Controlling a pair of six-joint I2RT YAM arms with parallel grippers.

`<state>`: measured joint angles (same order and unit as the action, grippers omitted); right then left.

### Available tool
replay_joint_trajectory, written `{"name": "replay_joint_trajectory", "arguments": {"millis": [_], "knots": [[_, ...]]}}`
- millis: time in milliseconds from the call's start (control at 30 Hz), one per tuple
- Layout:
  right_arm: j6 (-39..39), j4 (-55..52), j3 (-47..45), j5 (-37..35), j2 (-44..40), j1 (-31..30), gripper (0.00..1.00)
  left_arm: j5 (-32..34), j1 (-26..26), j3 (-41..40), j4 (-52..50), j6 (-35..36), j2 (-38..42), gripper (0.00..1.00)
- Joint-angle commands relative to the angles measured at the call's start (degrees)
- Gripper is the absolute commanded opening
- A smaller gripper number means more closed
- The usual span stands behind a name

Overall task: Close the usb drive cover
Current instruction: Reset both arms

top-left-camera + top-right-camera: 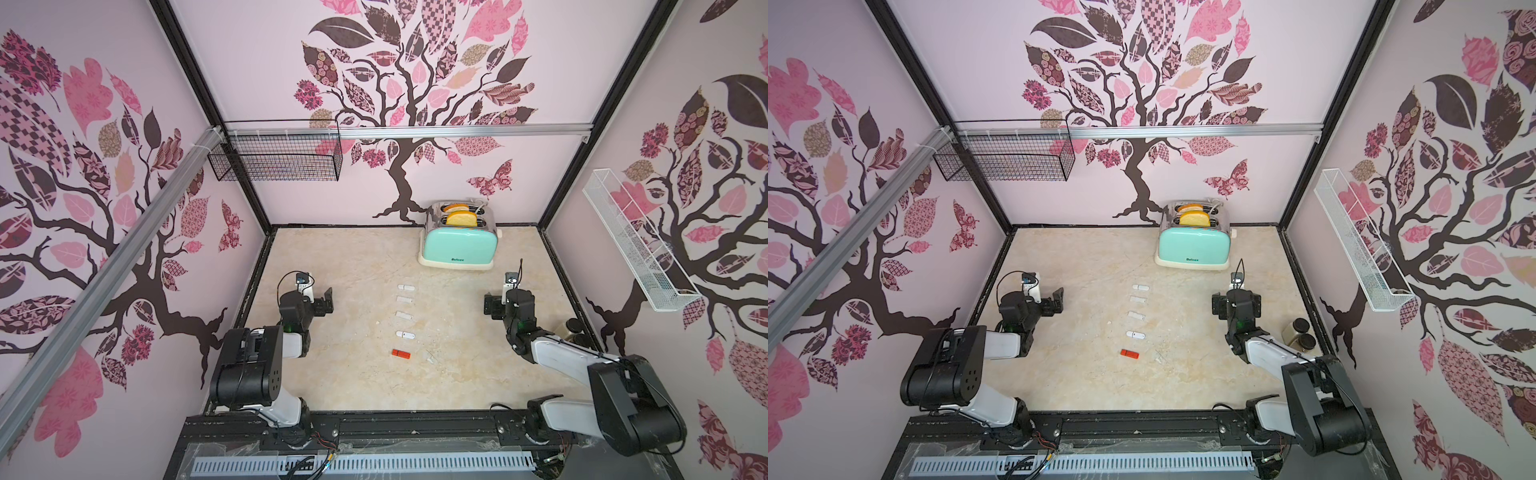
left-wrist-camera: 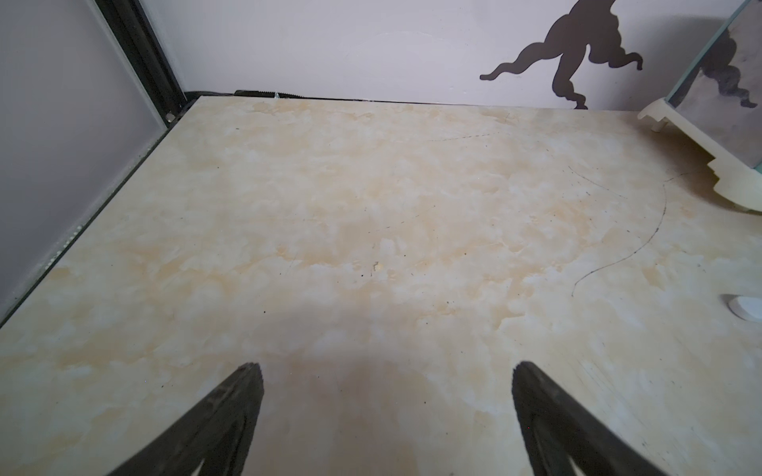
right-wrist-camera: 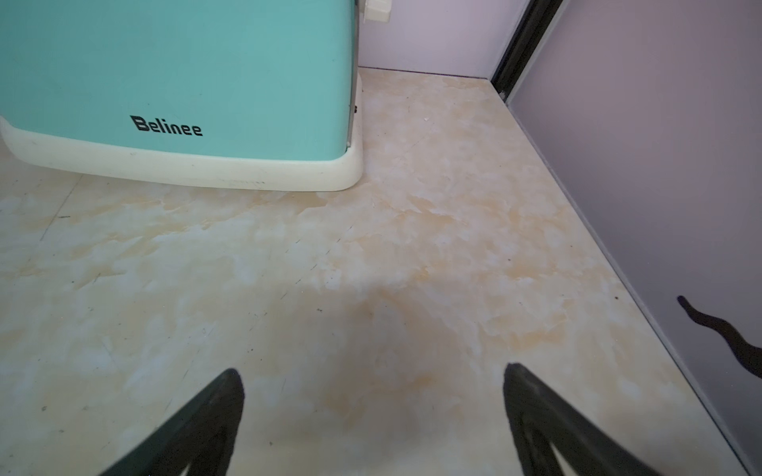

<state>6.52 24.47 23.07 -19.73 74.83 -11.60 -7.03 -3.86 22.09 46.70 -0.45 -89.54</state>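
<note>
"Belinee" on toaster (image 3: 177,62) (blk txt)

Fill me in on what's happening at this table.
Nothing is being handled yet. The left gripper and the right gripper are both open and hold nothing. They hang above the table, one on each side of a row of four white drives and one red drive at the near end. All the drives lie untouched. They are too small to tell whether their covers are on. A toaster with bread in it stands at the back.
</note>
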Motion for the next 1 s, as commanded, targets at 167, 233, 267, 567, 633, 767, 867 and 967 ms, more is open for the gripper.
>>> {"name": "replay_joint_trajectory", "arguments": {"millis": [167,233,267,567,633,767,867,967], "knots": [[1.17,9.46,1.72,2.77,4.07,0.35,0.99,1.61,-0.13,-0.12,3.38,-0.69,0.25,0.98],[0.95,10.01,1.25,2.59,3.69,0.42,0.99,1.54,-0.1,-0.15,3.54,-0.65,0.17,0.98],[0.95,10.56,0.95,2.8,3.51,0.54,0.99,1.65,-0.1,-0.21,3.46,-0.63,0.22,0.98],[-0.01,12.53,-0.13,3.87,2.95,1.57,0.99,1.6,-0.1,-0.19,3.4,-0.61,0.24,0.98],[-0.21,12.5,-0.47,3.84,2.24,1.58,0.99,1.64,-0.13,-0.2,3.4,-0.61,0.21,0.98],[-0.2,12.88,-0.59,4.64,1.64,1.93,0.99,1.53,-0.1,-0.19,3.49,-0.87,0.13,0.98],[-0.55,12.54,-1.15,4.62,0.5,1.9,0.99,1.49,-0.1,-0.05,3.33,-0.7,0.15,0.98],[-0.11,12.97,-1.55,4.85,-0.29,1.93,0.99,1.66,-0.11,-0.22,3.48,-0.65,0.21,0.98]]}}
